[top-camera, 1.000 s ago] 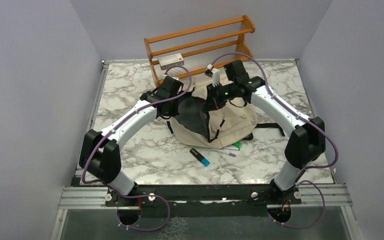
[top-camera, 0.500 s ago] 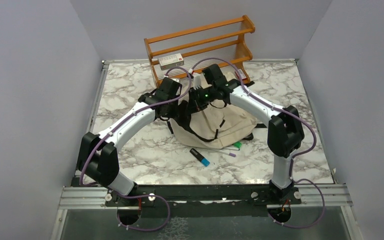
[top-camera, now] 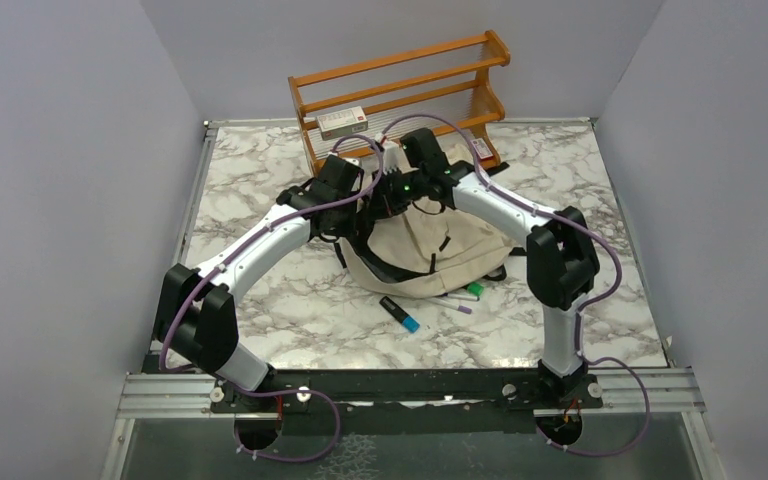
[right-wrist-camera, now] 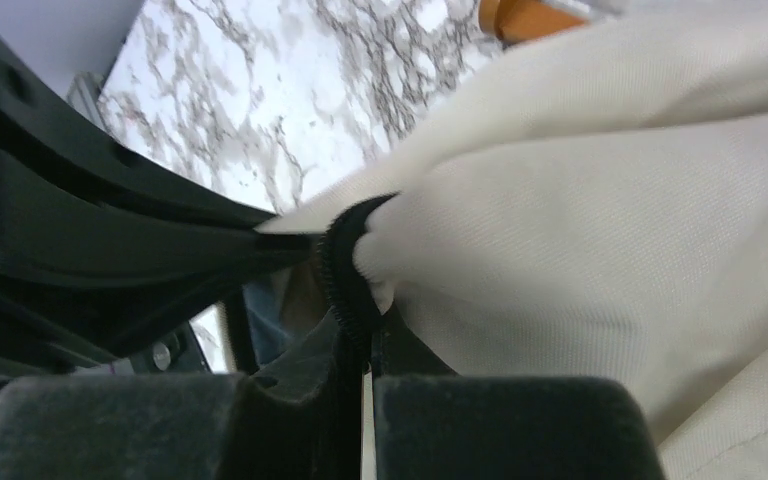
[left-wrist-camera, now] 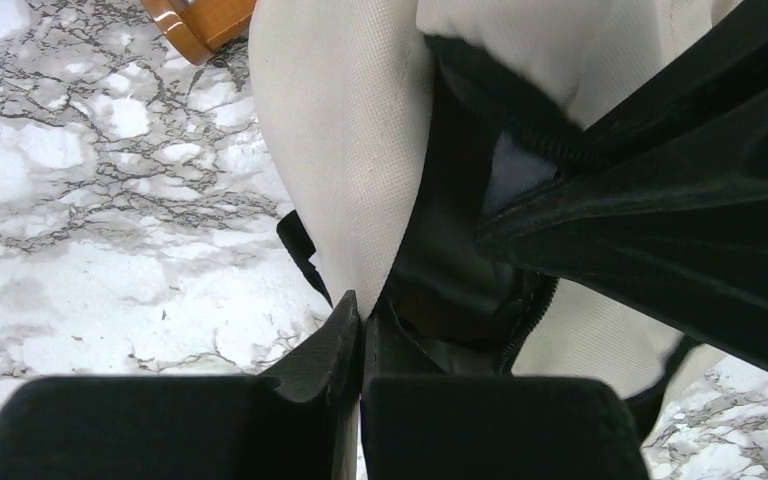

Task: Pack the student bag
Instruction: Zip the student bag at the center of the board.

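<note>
The student bag (top-camera: 460, 240), a cream fabric backpack with black zips and straps, lies in the middle of the marble table. Its dark mouth faces left. My left gripper (top-camera: 353, 205) is shut on the cream edge of the mouth; in the left wrist view the gripper (left-wrist-camera: 362, 318) pinches the fabric (left-wrist-camera: 350, 130) beside the black lining. Just to its right, my right gripper (top-camera: 378, 200) is shut on the bag's black zip edge (right-wrist-camera: 345, 270), with cream cloth (right-wrist-camera: 580, 200) bulging past it. The bag's inside is hidden.
A black marker with a blue cap (top-camera: 400, 314), a green-capped marker (top-camera: 475, 291) and a purple pen (top-camera: 458, 307) lie in front of the bag. A wooden rack (top-camera: 400, 90) stands at the back, with a small box (top-camera: 342, 121) on it.
My right arm has swung left across the bag, carrying the zip edge toward the left gripper. The dark opening has narrowed. The left arm has stayed put.
</note>
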